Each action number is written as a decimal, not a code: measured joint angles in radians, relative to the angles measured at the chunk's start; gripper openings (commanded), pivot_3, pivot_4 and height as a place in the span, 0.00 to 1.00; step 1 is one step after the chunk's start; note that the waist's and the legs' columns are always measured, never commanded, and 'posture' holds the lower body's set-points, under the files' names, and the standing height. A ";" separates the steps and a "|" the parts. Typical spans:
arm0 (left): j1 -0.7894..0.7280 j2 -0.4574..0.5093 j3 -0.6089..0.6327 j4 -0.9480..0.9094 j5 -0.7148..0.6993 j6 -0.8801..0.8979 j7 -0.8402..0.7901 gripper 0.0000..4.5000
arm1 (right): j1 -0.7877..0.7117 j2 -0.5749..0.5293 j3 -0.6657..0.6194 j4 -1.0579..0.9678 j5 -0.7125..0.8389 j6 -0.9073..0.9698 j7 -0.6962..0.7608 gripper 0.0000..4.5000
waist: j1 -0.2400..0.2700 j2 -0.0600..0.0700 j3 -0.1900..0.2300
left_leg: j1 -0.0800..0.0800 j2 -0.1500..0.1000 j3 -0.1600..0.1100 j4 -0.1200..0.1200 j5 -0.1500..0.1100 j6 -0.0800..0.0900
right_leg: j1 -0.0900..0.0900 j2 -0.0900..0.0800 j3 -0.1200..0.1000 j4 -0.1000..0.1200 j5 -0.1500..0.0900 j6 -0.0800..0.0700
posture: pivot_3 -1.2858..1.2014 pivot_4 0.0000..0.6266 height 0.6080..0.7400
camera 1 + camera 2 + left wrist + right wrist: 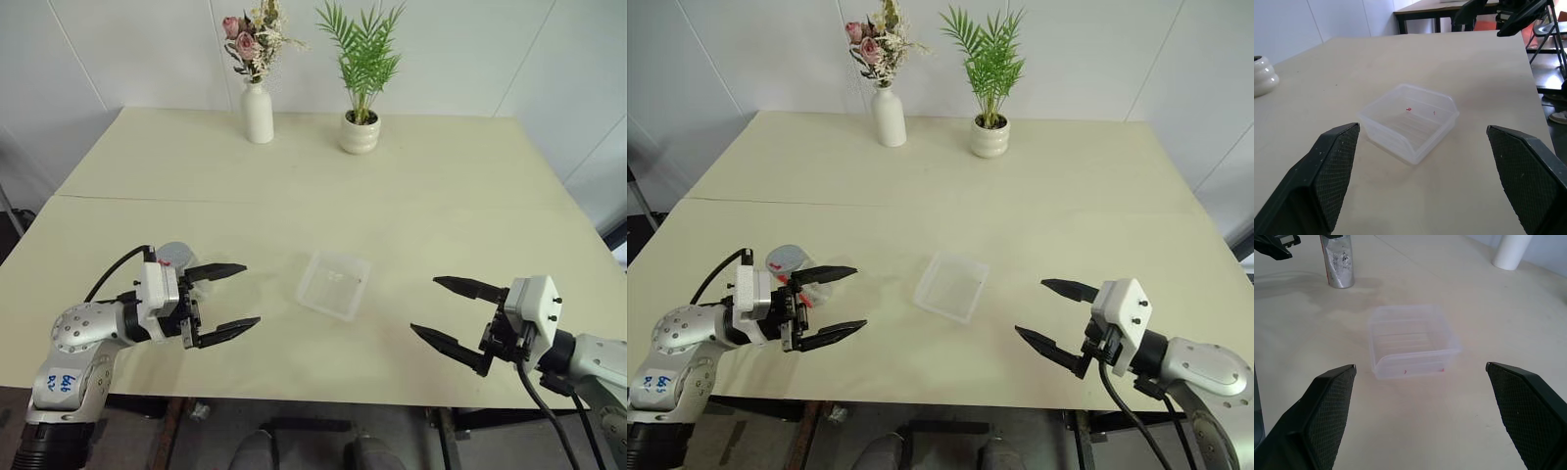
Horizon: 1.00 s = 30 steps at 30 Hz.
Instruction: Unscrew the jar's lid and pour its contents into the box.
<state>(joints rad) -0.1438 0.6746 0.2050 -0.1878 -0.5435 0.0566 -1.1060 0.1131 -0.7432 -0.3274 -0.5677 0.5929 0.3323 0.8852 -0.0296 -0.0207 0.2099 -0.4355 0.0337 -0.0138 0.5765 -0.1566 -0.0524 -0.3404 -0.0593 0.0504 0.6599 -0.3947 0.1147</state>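
Hardly any writing shows. A small white sticker [65,383] on the left arm, near the elbow, carries a few blue handwritten characters; they are too small and tilted to read with any certainty. The same sticker appears in the right eye view, no clearer. The clear box [1409,121] bears two tiny red marks on its inner wall, but they form no legible letter or number. The jar [1337,260] shows no readable label.
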 measured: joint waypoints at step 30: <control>0.713 -0.480 0.195 -0.472 0.190 -0.097 0.603 0.99 | -0.620 0.094 0.313 0.424 -0.024 -0.161 0.347 1.00 | 0.002 -0.005 0.002 | 0.002 0.001 0.009 0.003 -0.006 0.005 | 0.001 -0.001 0.009 -0.007 0.001 0.002 | 0.52 0.24 1.00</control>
<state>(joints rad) 0.5695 0.1945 0.3995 -0.6600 -0.3536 -0.0408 -0.5027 -0.5071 -0.6489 -0.0140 -0.1441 0.5688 0.1716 1.2321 -0.0273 -0.0257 0.2116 -0.4339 0.0344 -0.0047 0.5795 -0.1624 -0.0477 -0.3390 -0.0604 0.0592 0.6533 -0.3932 0.1170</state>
